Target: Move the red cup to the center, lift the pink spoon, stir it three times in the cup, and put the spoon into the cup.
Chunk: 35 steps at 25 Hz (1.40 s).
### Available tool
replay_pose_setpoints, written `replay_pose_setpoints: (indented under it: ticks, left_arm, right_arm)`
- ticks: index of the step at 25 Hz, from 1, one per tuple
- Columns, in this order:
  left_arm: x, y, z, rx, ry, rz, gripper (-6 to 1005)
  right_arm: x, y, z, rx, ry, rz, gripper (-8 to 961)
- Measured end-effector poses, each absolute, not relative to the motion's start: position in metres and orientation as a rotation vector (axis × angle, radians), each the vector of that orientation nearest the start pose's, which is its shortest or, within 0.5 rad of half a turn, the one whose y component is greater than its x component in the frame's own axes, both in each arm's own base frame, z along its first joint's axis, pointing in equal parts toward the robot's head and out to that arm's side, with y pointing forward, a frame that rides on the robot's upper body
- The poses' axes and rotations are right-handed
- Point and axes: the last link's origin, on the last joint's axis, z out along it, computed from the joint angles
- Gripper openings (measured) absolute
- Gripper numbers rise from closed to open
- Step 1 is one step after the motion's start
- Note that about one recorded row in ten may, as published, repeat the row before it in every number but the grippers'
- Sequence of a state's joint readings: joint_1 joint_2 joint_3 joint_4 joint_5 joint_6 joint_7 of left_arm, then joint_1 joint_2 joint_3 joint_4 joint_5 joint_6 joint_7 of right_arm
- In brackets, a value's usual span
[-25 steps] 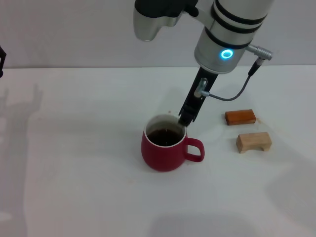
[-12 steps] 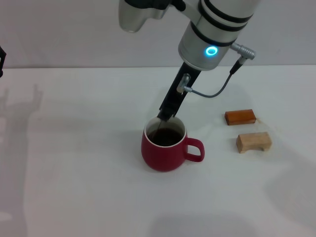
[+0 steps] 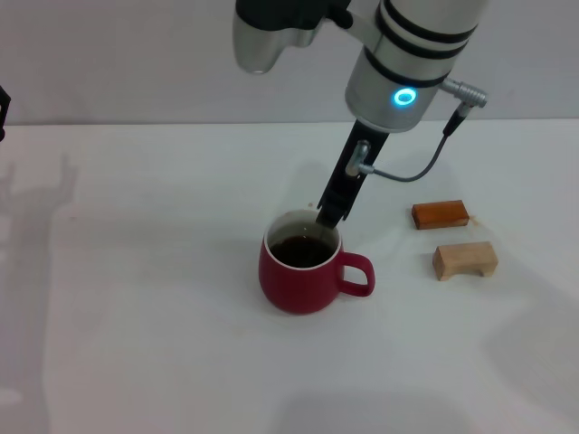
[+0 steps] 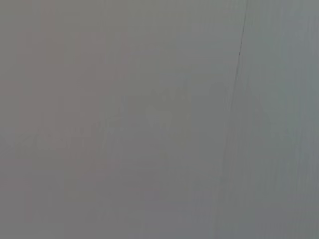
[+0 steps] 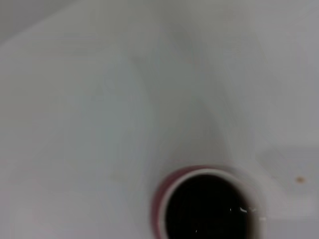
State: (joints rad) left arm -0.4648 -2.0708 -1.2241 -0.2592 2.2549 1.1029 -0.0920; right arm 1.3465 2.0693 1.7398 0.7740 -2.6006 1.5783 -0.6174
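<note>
At the centre of the head frame, the red cup [image 3: 304, 271] is sitting on the white tabletop [image 3: 136, 298], pot-bellied, handle pointing right, dark liquid inside. The right end effector [image 3: 328, 217] is dipping at its rim; its grip cannot be told. The right wrist view is showing the liquid's glinting surface.

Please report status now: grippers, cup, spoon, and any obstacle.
Right gripper low over the far rim of the red cup, fingers hidden. Pink spoon not discernible. Left gripper out of view. Two wooden blocks to the cup's right, apart from it.
</note>
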Motion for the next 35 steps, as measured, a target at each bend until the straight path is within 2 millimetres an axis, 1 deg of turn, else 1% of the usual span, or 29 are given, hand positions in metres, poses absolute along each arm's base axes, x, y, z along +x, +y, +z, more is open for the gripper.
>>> replay_pose_setpoints:
  ticks: [4, 6, 9, 12, 17, 23, 28, 33, 35]
  left_arm:
    - [-0.333, 0.362, 0.038, -1.220, -0.634, -0.761, 817]
    - [-0.333, 0.362, 0.038, -1.220, -0.634, -0.761, 817]
    - [-0.333, 0.362, 0.038, -1.220, -0.634, -0.762, 816]
    - [-0.333, 0.362, 0.038, -1.220, -0.633, -0.762, 815]
    - [-0.334, 0.362, 0.039, -1.217, -0.633, -0.762, 814]
    - [-0.334, 0.363, 0.040, -1.214, -0.632, -0.762, 813]
    - [-0.334, 0.362, 0.041, -1.212, -0.633, -0.761, 813]
    - [-0.335, 0.362, 0.041, -1.211, -0.632, -0.760, 813]
    - [-0.335, 0.361, 0.041, -1.211, -0.632, -0.760, 813]
  right_arm:
    - [0.014, 0.399, -0.056, -2.848, 0.450, -0.795, 165]
    - [0.009, 0.402, -0.059, -2.848, 0.434, -0.754, 165]
    - [0.009, 0.405, -0.061, -2.830, 0.427, -0.743, 166]
    - [0.014, 0.407, -0.065, -2.804, 0.420, -0.770, 166]
    - [0.017, 0.401, -0.071, -2.803, 0.390, -0.824, 167]
    - [0.011, 0.400, -0.072, -2.815, 0.401, -0.795, 168]
    - [0.009, 0.397, -0.075, -2.799, 0.383, -0.836, 168]
    - [0.005, 0.397, -0.075, -2.796, 0.384, -0.803, 169]
    - [0.004, 0.398, -0.074, -2.793, 0.386, -0.788, 200]
